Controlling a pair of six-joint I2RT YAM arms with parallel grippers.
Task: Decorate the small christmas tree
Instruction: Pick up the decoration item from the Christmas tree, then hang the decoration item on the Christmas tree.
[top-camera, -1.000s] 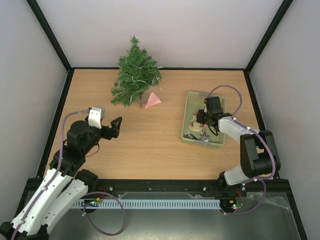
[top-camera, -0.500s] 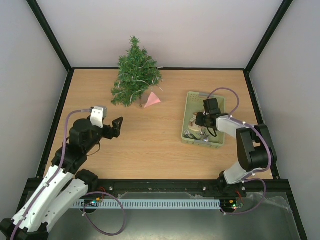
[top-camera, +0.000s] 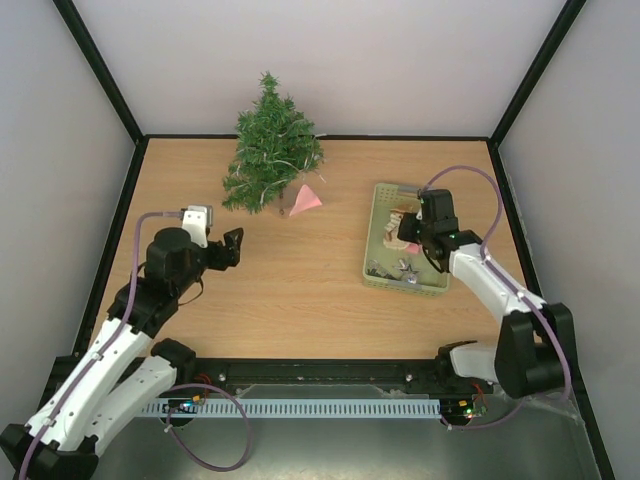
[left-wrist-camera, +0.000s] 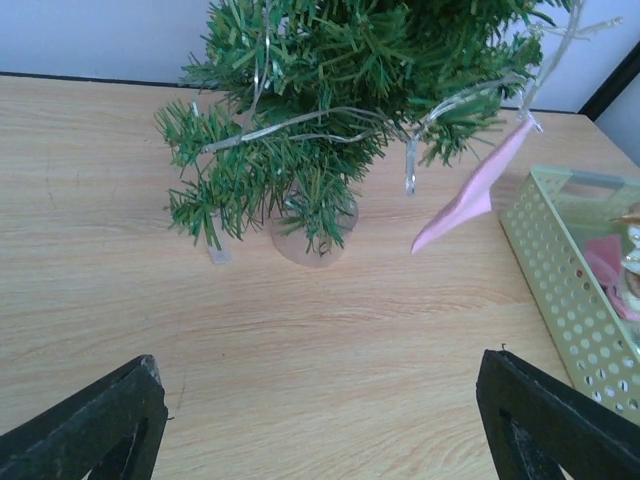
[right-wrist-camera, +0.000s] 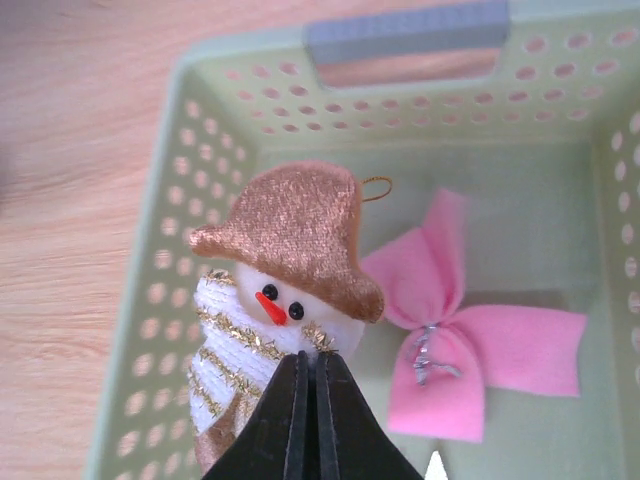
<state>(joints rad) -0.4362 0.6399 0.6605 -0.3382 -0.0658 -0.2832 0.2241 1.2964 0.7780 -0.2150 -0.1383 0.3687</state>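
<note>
The small christmas tree (top-camera: 270, 150) stands at the back left of the table and fills the top of the left wrist view (left-wrist-camera: 330, 100). A silver garland and a pink ornament (left-wrist-camera: 480, 185) hang on it. My left gripper (top-camera: 232, 248) hovers open in front of the tree, with nothing between its fingers (left-wrist-camera: 110, 420). My right gripper (right-wrist-camera: 316, 360) is over the pale green basket (right-wrist-camera: 200, 150), shut on a snowman ornament (right-wrist-camera: 290, 260) with a copper hat and a white and gold scarf. The snowman (top-camera: 400, 218) hangs above the basket's far half.
A pink felt bow (right-wrist-camera: 470, 350) lies on the basket floor beside the snowman. A silver star (top-camera: 407, 268) and other small ornaments lie at the basket's near end. The basket (left-wrist-camera: 560, 290) sits right of the tree. Black frame posts and pale walls ring the table.
My right gripper has closed on the snowman and risen with it toward the basket's far end. The left gripper has edged slightly left and back, still open.
</note>
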